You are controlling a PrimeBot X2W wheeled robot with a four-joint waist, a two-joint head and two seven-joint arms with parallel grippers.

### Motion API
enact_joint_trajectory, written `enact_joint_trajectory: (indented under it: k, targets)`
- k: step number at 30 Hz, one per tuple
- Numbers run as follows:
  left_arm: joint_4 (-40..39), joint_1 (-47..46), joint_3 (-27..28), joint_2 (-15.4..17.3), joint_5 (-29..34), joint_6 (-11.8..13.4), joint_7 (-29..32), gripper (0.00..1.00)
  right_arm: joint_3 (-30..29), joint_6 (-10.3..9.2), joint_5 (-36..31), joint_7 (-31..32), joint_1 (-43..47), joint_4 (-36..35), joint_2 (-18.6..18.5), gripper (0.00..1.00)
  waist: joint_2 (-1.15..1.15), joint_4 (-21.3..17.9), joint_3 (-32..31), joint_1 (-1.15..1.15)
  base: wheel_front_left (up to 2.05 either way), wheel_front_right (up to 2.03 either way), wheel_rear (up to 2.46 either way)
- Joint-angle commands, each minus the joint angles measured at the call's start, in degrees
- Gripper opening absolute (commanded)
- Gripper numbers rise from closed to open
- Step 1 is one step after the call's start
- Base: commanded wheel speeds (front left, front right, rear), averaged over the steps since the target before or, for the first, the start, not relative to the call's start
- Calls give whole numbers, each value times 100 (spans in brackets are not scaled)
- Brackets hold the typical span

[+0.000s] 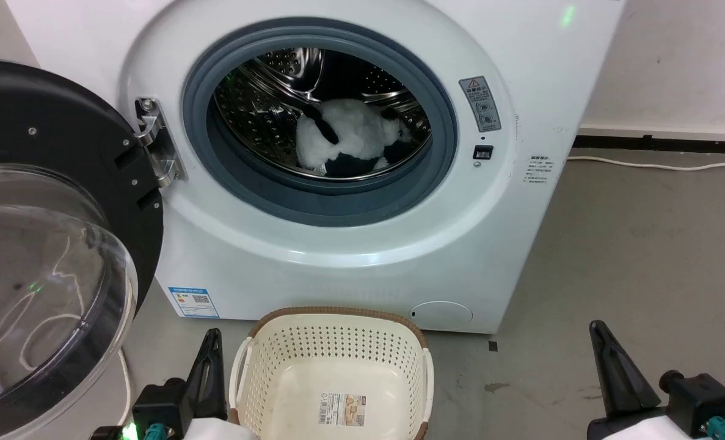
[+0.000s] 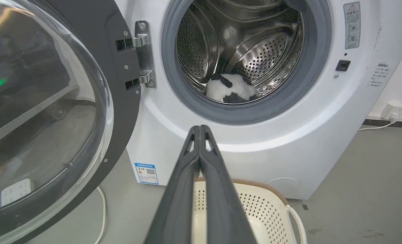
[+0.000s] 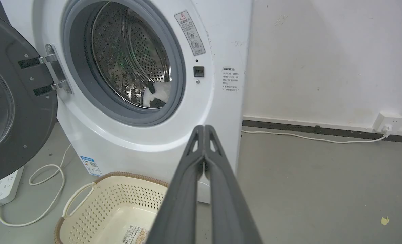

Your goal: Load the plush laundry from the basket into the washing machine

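The plush panda [image 1: 350,137] lies on the floor of the steel perforated drum [image 1: 264,104], well behind the grey rubber ring [image 1: 338,208] of the white front-loading washing machine [image 1: 338,263], white body uppermost with black limbs showing. The cream perforated basket [image 1: 338,348] stands on the concrete floor [image 1: 631,256] just before the machine and holds no laundry; its inside bottom carries a paper label [image 1: 342,409] with a barcode, the print too small to read. The left hand [image 2: 199,130] and the right hand [image 3: 204,128] are both clenched on nothing, dark fingers [image 2: 182,189] pressed tip to tip, the left beside the basket and the right well apart from it. The black-framed clear door [image 1: 63,244] stands swung fully open to the robot's left. Judged from this, the loading step is complete and no item remains to transfer; any further move would be shutting the door, which would call for the left hand to reach behind the frame and swing it round without striking the basket. Markings: a grey warning sticker [image 1: 479,104] with a red triangle, a block of small print [image 1: 539,170] and a blue label [image 1: 194,302] with a QR code, none legible; no brand name can be made out.
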Motion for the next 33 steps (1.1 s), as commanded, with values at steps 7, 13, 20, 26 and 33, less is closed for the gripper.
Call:
enact_joint_trajectory:
  k: [7, 13, 20, 26, 33]
  targets:
    - [-71, -71, 51, -24, 126, -56, 114, 0, 28, -1, -77, 120, -96, -58, 1, 0, 0, -1, 0, 0, 0, 0, 0]
    - [-100, -85, 82, -32, 180, -81, 184, 0, 41, -2, -104, 191, -116, -74, 2, 0, 0, -3, -1, 0, 0, 0, 0]
    - [-134, -102, 118, -41, 243, -111, 266, 0, 56, -2, -136, 273, -140, -92, 2, 0, 0, -4, -1, 0, 0, 0, 0]
    - [-163, -117, 150, -49, 296, -136, 337, 0, 69, -2, -163, 344, -160, -107, 3, 0, 0, -5, -1, 0, 0, 0, 0]
    - [-206, -138, 196, -61, 377, -174, 442, 0, 88, -3, -204, 449, -191, -130, 3, 0, 0, -6, -2, 0, 0, 0, 0]
